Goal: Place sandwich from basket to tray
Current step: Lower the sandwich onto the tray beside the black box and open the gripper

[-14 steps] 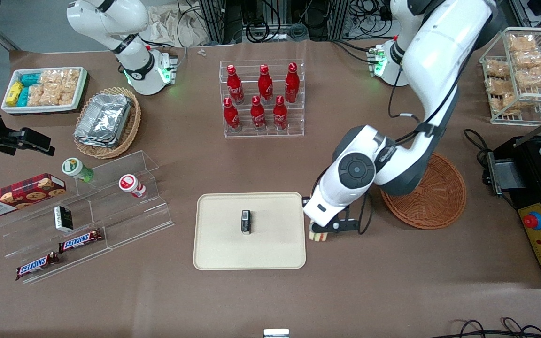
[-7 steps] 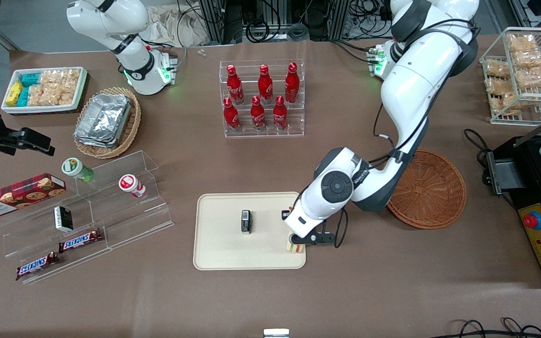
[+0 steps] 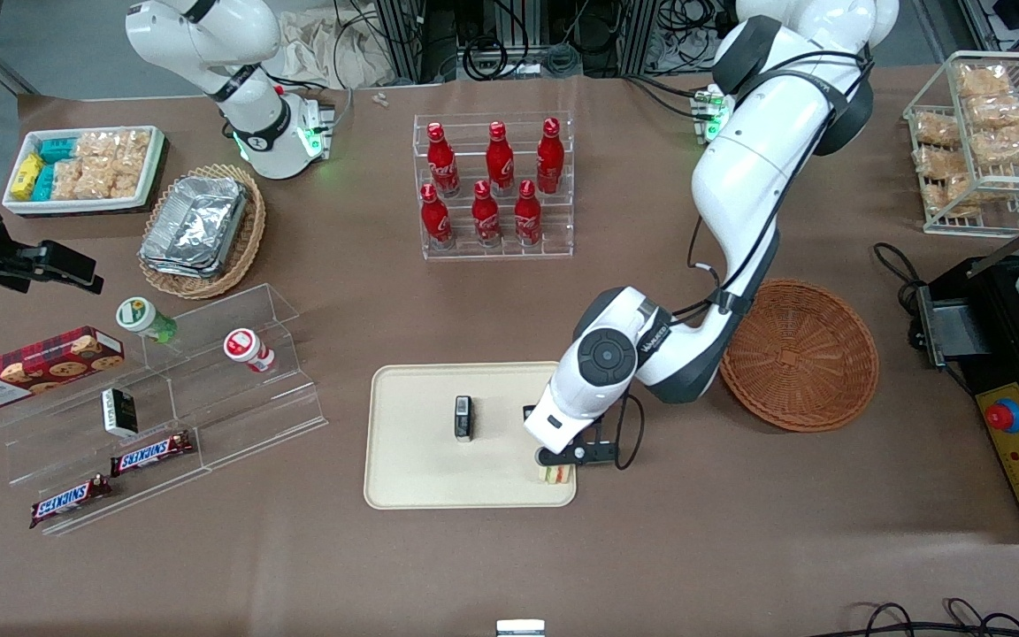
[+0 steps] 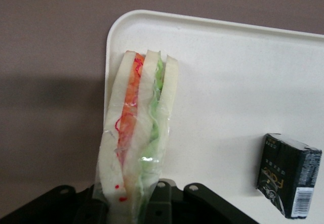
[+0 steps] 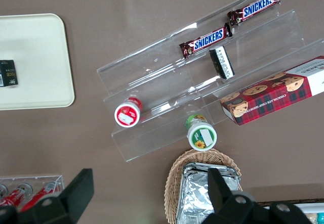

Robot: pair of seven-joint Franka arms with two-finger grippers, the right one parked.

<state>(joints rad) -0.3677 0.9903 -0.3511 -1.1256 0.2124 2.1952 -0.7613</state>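
Note:
The wrapped sandwich (image 3: 555, 474) (image 4: 137, 143), pale bread with orange and green filling, is held upright in my gripper (image 3: 557, 462) (image 4: 135, 206), which is shut on it. It hangs over the corner of the cream tray (image 3: 421, 478) (image 4: 223, 82) that is nearest the front camera on the working arm's side. The reddish-brown wicker basket (image 3: 800, 354) lies toward the working arm's end of the table with nothing showing in it. Whether the sandwich touches the tray surface I cannot tell.
A small black box (image 3: 463, 418) (image 4: 288, 181) stands in the middle of the tray. A clear rack of red bottles (image 3: 492, 186) sits farther from the front camera. Clear acrylic steps with snacks (image 3: 164, 398) lie toward the parked arm's end. A black machine (image 3: 1018, 372) stands beside the basket.
My gripper has carried the sandwich from beside the tray's edge to over the tray's corner, moving toward the parked arm's end and slightly nearer the front camera.

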